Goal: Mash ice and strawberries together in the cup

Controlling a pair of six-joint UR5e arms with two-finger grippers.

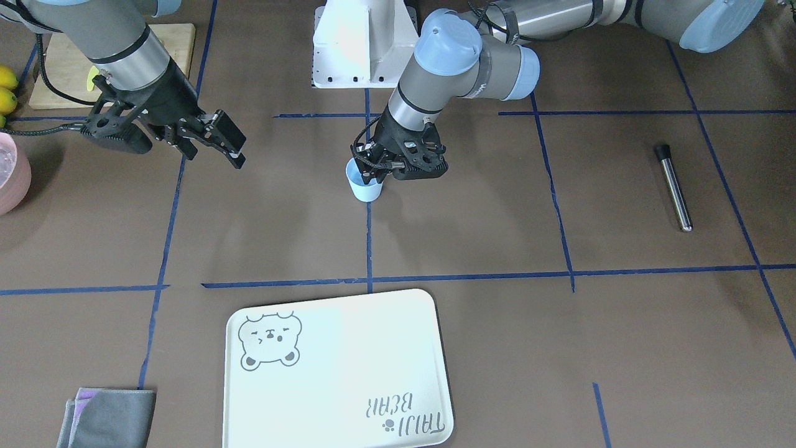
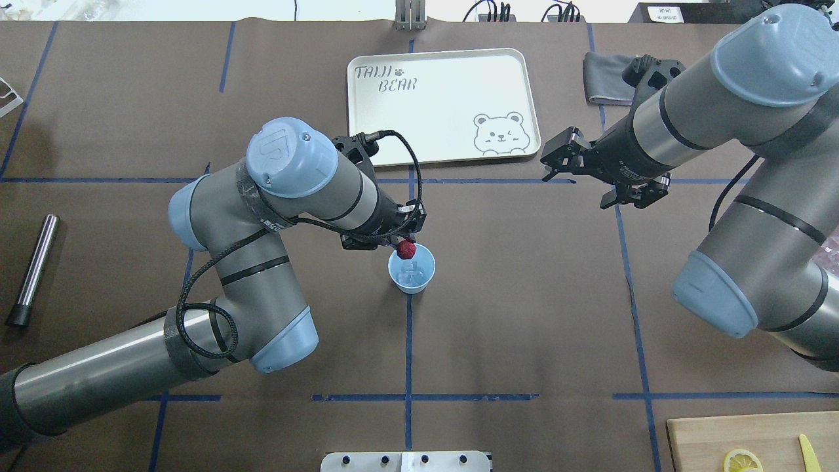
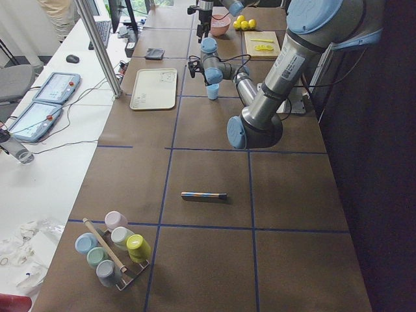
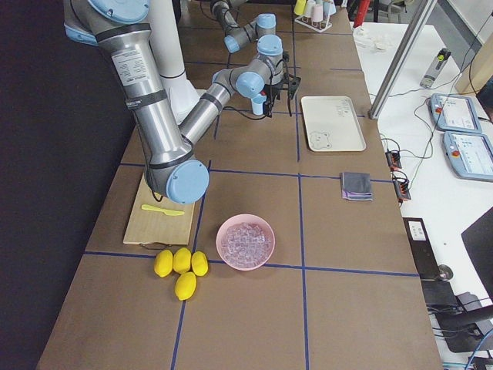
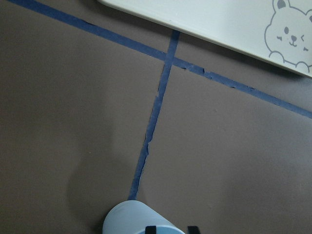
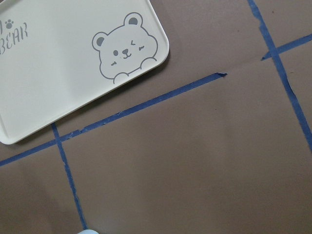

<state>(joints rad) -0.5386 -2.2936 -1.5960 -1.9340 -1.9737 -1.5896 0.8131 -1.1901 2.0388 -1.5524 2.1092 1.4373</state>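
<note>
One small red strawberry (image 2: 406, 248) pinched in the left gripper (image 2: 407, 244), over the 11 o'clock rim of the pale-blue tapered cup (image 2: 429, 275). Right gripper (image 2: 554, 157) spread wide.

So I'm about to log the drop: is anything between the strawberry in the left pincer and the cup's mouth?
Nothing visible does. The left pincer holds the strawberry right over the rim of the cup, whose mouth is open, with only ice inside. The right pincer hangs well off to the side.

Brown table (image 2: 524, 328) carries cup (image 1: 365, 188) at centre, tray (image 2: 446, 105) by far edge, rod (image 2: 34, 265) toward left end, board (image 2: 741, 432) by near edge.
</note>
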